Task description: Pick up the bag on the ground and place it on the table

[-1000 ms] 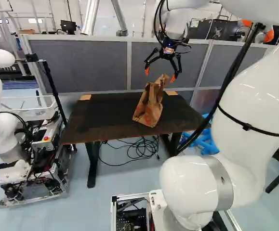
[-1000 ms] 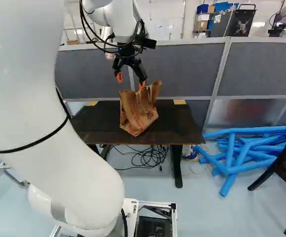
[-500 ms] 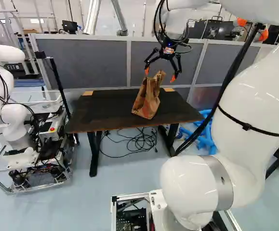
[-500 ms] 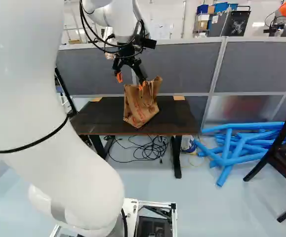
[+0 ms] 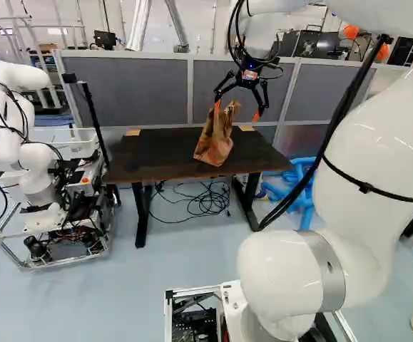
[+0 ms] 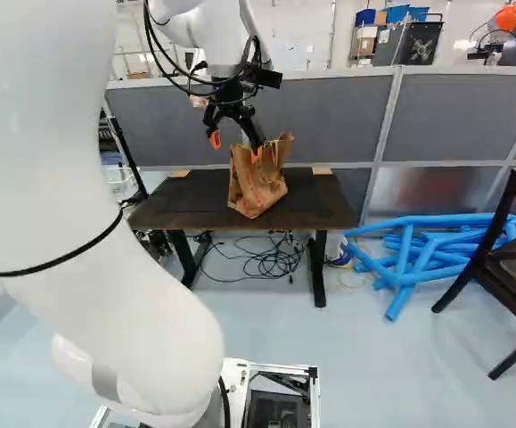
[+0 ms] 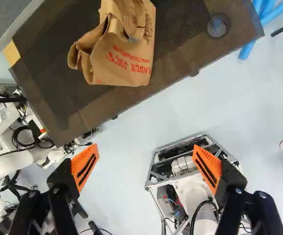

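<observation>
The paper bag (image 7: 124,61) is seen upright on the dark-topped table (image 5: 153,153), with its upper edge crumpled. The gripper (image 7: 146,149) is held open, with nothing gripped: its orange pads (image 7: 85,167) are spread wide, and the bag is seen ahead of them rather than between them. The placing is judged to be done, the bag having been released, and only the withdrawal is left. For that, the arm should be drawn clear with the fingers kept apart, so that the bag's rim is not snagged and the bag tipped.
</observation>
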{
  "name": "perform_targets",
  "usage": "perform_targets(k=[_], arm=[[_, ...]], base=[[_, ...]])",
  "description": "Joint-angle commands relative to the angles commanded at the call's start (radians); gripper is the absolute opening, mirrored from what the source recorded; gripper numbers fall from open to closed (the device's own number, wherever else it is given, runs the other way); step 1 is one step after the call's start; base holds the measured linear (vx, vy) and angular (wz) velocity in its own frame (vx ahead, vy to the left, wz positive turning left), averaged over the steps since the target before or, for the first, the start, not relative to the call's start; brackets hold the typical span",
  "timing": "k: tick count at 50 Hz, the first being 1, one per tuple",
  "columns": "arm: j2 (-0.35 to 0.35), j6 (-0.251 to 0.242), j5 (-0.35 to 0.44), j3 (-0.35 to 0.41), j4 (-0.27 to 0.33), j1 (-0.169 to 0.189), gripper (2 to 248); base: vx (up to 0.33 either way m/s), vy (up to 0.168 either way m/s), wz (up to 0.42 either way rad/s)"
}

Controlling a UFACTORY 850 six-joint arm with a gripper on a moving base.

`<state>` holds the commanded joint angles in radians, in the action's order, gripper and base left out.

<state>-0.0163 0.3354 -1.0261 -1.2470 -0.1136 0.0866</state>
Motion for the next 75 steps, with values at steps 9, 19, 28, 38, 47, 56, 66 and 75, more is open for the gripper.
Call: perform_targets(k=[9, 19, 28, 38, 47, 56, 66, 75], arm=[[0.0, 0.0, 0.0, 0.0, 0.0, 0.0, 247], [0.0, 0.0, 0.0, 0.0, 0.0, 0.0, 247], [0.0, 0.0, 0.0, 0.0, 0.0, 0.0, 247], [0.0, 0.0, 0.0, 0.0, 0.0, 0.0, 247], [0.0, 0.0, 0.0, 0.0, 0.0, 0.0, 247], [0.0, 0.0, 0.0, 0.0, 0.0, 0.0, 247], [0.001, -0.001, 0.005, 0.003, 0.0, 0.0, 247], [0.003, -0.003, 0.02, 0.012, 0.001, -0.001, 247]], base=[[-0.183, -0.004, 0.005], [-0.037, 0.0, 0.003], [0.007, 0.0, -0.002], [0.0, 0.0, 0.0], [0.0, 0.0, 0.0], [0.0, 0.0, 0.0], [0.0, 0.0, 0.0], [0.0, 0.0, 0.0]])
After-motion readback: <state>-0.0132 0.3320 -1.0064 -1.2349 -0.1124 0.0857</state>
